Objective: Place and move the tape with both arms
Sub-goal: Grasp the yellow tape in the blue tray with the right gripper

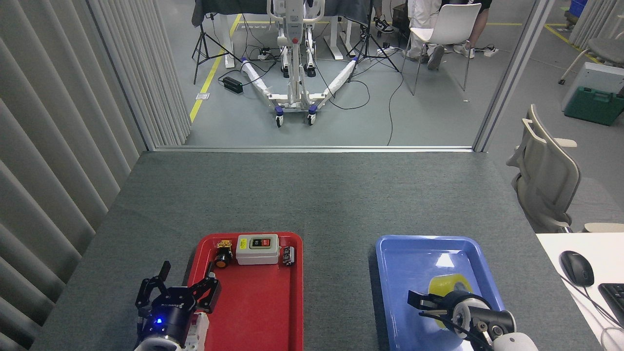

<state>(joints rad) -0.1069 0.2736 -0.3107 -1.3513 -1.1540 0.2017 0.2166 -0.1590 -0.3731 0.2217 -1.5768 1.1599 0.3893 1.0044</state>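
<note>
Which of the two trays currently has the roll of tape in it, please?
The blue tray, on the right, holds the yellow tape; the red tray holds only a grey switch box and small parts.

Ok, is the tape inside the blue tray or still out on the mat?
Inside: the tape shows against the blue tray floor, within its rim, right gripper against it.

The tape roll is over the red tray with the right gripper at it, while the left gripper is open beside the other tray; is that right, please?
Not quite: the tape is over the blue tray, not the red tray, as the head view shows. The right gripper is indeed at the roll, and the left gripper is open at the red tray's left edge.
</note>
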